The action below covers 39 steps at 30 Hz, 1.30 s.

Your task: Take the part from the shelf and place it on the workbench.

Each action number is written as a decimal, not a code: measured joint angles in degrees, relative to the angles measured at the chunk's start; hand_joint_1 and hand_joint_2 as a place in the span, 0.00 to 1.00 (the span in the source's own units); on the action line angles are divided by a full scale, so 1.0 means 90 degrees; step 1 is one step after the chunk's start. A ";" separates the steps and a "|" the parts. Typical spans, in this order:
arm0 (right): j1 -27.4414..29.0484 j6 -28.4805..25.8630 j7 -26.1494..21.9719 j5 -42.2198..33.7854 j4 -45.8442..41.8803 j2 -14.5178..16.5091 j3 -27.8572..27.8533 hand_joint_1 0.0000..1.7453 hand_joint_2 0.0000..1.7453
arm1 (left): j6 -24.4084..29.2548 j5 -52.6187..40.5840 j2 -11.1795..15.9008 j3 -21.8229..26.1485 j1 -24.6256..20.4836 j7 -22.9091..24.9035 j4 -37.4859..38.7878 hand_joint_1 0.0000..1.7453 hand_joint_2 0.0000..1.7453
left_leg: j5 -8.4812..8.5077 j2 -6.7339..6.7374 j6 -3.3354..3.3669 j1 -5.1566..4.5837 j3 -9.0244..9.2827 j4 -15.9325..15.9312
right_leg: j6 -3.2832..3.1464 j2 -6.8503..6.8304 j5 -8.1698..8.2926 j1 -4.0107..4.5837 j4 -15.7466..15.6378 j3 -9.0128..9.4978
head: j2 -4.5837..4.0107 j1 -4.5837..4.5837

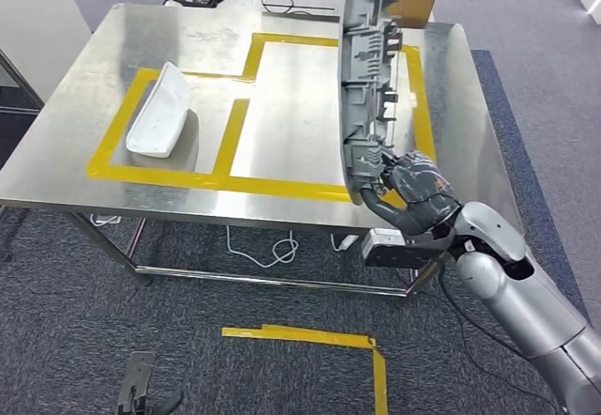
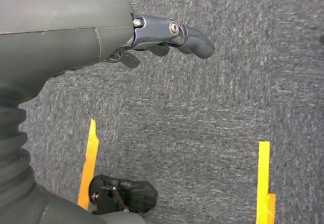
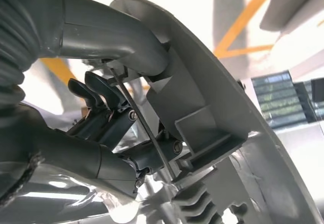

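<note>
We hold the grey ribbed part [image 1: 365, 77] by its lower end in our right hand [image 1: 414, 190], thumb on one side of the edge and the darker fingers [image 3: 97, 89] hooked into the ribbing on the other, as the right wrist view shows close up. The part stands almost upright, on edge, over the right side of the steel surface [image 1: 84, 124], above the larger yellow-taped rectangle [image 1: 420, 105]. We cannot tell whether its lower end already touches the surface or hangs just above it.

We judge the step in hand to be the set-down. To do it well, we bring the lower end inside the tape, then tip the tall part over slowly so that it lies flat rather than toppling, since its weight sits high above our grip. We keep it well apart from the white part [image 1: 160, 110] lying in the smaller taped box on the left. We let go only once the surface carries it.

Our left hand [image 2: 168, 36] hangs over the carpet, fingers loosely extended and holding nothing.
</note>
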 joint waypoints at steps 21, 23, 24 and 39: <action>0.0599 -0.0248 -0.0030 0.0043 0.0280 -0.0018 -0.0269 1.00 1.00 | 0.0044 0.0065 0.0057 -0.0007 0.0034 -0.0035 0.0000 0.00 1.00 | 0.0299 0.0039 -0.0107 -0.0085 -0.0376 0.0563 | -0.0247 0.0044 0.0641 0.0024 -0.1710 0.1074 | 0.0000 -0.0029; 0.0627 -0.0281 -0.0030 0.0049 0.0298 -0.0019 -0.0329 1.00 1.00 | 0.0077 0.0062 0.0061 -0.0009 0.0039 -0.0030 0.0000 0.00 1.00 | 0.0304 0.0045 -0.0058 -0.0108 -0.0341 0.0459 | -0.0190 0.0051 0.0626 0.0029 -0.1729 0.1078 | 0.0000 -0.0029; 0.0639 -0.0274 -0.0027 0.0050 0.0306 -0.0021 -0.0360 1.00 1.00 | 0.0098 0.0063 0.0056 -0.0010 0.0029 -0.0027 0.0000 0.00 1.00 | 0.0262 0.0046 -0.0033 -0.0095 -0.0292 0.0374 | -0.0155 0.0047 0.0611 0.0028 -0.1743 0.1075 | 0.0000 -0.0032; 0.0440 -0.0130 0.0144 0.0326 0.1671 -0.0066 -0.0779 1.00 1.00 | -0.0094 0.0260 -0.0037 -0.0012 -0.0041 -0.0258 -0.0001 0.00 1.00 | -0.0131 -0.0017 -0.0166 -0.0019 0.0154 0.0060 | -0.0017 0.0000 0.0941 -0.0029 -0.1607 0.0648 | 0.0000 0.0030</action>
